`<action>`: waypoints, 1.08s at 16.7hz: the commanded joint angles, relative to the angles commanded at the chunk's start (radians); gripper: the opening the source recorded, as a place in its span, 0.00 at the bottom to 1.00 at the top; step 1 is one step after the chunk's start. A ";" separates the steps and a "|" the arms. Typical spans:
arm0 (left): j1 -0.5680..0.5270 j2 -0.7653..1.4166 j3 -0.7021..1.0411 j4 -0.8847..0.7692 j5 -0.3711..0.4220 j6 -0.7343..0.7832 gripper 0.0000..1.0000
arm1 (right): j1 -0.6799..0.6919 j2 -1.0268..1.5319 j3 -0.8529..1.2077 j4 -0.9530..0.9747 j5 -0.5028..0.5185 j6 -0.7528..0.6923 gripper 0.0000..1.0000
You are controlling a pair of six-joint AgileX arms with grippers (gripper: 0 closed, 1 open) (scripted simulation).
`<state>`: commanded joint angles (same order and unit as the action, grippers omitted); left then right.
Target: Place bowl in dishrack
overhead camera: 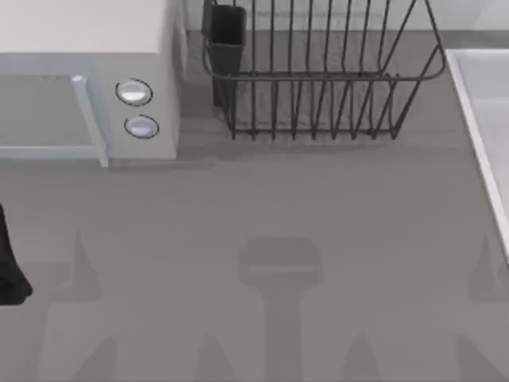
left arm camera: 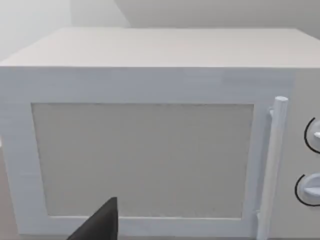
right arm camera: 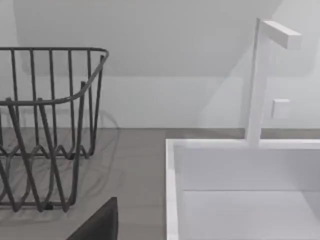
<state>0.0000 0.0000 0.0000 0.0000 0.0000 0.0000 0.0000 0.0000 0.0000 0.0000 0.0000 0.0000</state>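
The dishrack point(overhead camera: 318, 79) is a dark grey wire basket at the back of the table, right of centre, with a dark utensil cup point(overhead camera: 225, 36) at its left corner. In the right wrist view the dishrack point(right arm camera: 45, 125) stands a short way ahead, beside the sink. The bowl is out of view. My left gripper point(overhead camera: 9, 270) is a dark shape at the table's left edge, and a dark part of my left gripper point(left arm camera: 100, 225) faces the microwave door. A dark part of my right gripper point(right arm camera: 100, 222) shows low in the right wrist view.
A white microwave point(overhead camera: 87, 95) with two round knobs stands at the back left, its door point(left arm camera: 145, 160) shut. A white sink point(overhead camera: 485, 119) runs along the right side, its basin point(right arm camera: 240, 200) under a white faucet point(right arm camera: 257, 80). Grey tabletop point(overhead camera: 262, 239) spreads in front.
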 joint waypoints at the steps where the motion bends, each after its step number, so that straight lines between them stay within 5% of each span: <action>1: 0.000 0.000 0.000 0.000 0.000 0.000 1.00 | 0.000 0.000 0.000 0.000 0.000 0.000 1.00; 8: 0.000 0.000 0.000 0.000 0.000 0.000 1.00 | -0.100 0.223 0.204 -0.196 -0.002 -0.105 1.00; 18: 0.000 0.000 0.000 0.000 0.000 0.000 1.00 | -0.431 1.140 0.838 -0.853 -0.003 -0.430 1.00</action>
<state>0.0000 0.0000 0.0000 0.0000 0.0000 0.0000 -0.4306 1.1397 0.8379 -0.8526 -0.0032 -0.4295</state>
